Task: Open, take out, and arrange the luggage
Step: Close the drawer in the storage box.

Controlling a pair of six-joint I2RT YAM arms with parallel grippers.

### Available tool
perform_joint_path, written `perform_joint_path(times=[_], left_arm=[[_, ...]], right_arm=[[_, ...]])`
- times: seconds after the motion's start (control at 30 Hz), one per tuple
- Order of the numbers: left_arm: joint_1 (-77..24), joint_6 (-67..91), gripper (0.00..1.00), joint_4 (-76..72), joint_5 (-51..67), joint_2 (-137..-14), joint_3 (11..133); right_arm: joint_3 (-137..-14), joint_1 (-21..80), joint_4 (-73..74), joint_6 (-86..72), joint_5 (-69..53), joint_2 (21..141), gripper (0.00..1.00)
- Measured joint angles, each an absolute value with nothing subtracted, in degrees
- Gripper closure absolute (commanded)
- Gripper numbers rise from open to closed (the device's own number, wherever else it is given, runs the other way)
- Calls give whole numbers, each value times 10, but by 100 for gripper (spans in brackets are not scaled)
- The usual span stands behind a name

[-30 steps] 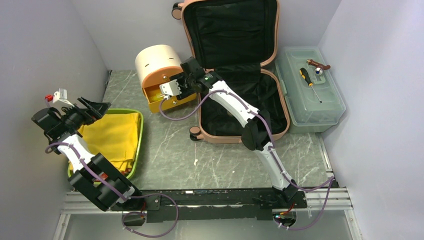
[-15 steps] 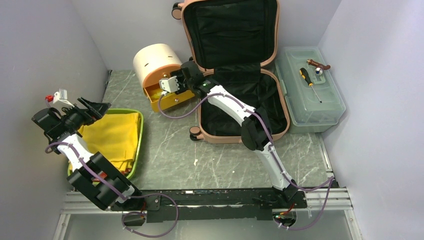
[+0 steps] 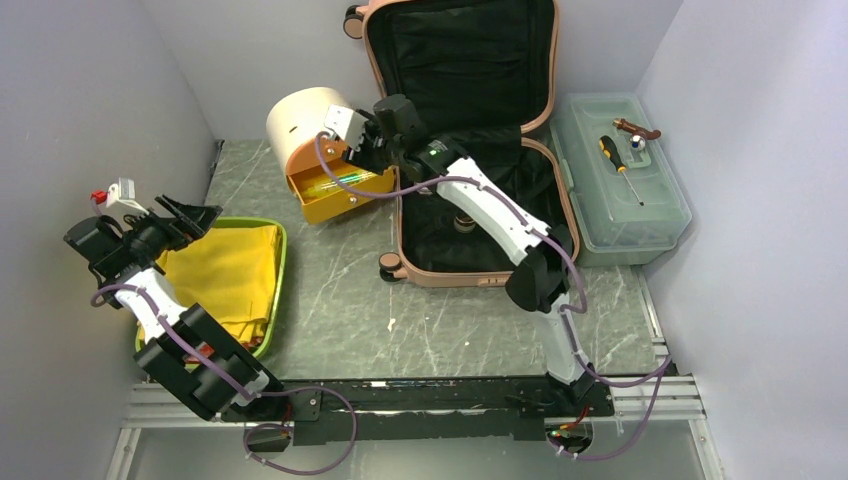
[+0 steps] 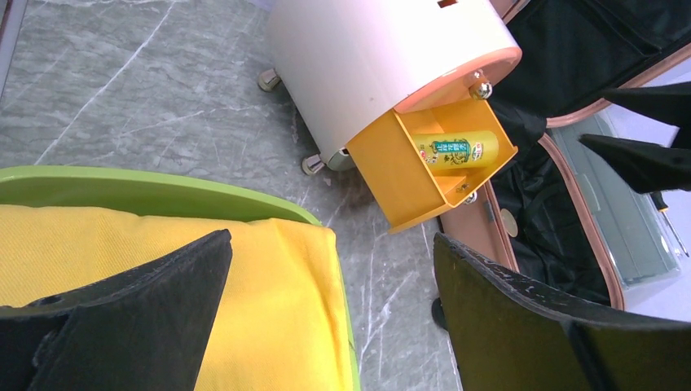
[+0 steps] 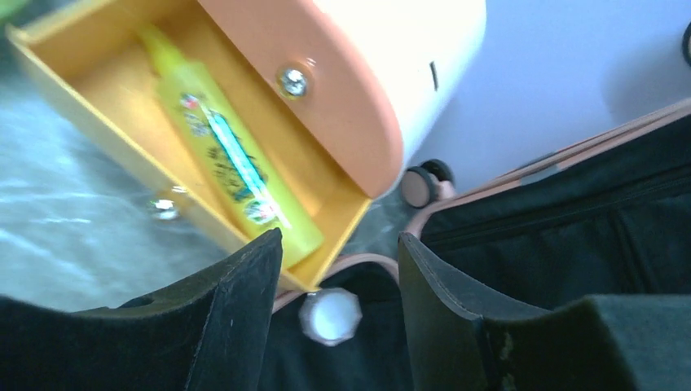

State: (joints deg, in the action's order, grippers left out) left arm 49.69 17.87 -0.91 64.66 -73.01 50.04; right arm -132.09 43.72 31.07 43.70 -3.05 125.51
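Observation:
The luggage (image 3: 470, 280) lies open on the table, a salmon-pink shell with black lining and its lid up against the back wall. Its rim shows in the left wrist view (image 4: 588, 221) and the right wrist view (image 5: 570, 145). My right gripper (image 3: 362, 150) hangs open over the luggage's back left corner, beside a cream half-round box (image 3: 305, 115). Between its fingertips (image 5: 338, 236), untouched, a small white round thing (image 5: 330, 316) shows blurred against the lining. My left gripper (image 3: 200, 215) stands wide open and empty over a yellow cloth (image 4: 269, 326).
The cream box's orange-yellow drawer (image 3: 340, 195) is pulled out with a yellow-green tube (image 5: 228, 163) in it. A green tray (image 3: 275, 290) holds the yellow cloth at the left. A translucent toolbox (image 3: 620, 215) with a screwdriver (image 3: 622, 168) on its lid stands right of the luggage.
My right gripper has moved back and up from the drawer's front to beside the cream box, uncovering the drawer and its tube. The left arm has stayed still.

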Motion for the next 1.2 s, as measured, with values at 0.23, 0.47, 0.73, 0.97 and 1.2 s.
perform_joint_path(times=[0.23, 0.47, 0.73, 0.97, 1.2], left_arm=[[497, 180, 1, -11, 647, -730, 499], [497, 179, 1, -11, 647, -730, 499], [497, 179, 1, -11, 646, -730, 499], [497, 178, 1, -11, 646, -730, 499], [497, 177, 1, -11, 646, -730, 499]], right_arm=[[-1315, 440, 369, 232, -127, 1217, 45], [-1237, 441, 372, 123, -151, 1237, 45], [-1243, 441, 329, 85, -109, 1304, 56], [-1291, 442, 295, 62, -106, 1352, 67], [-1324, 442, 247, 58, -99, 1384, 75]])
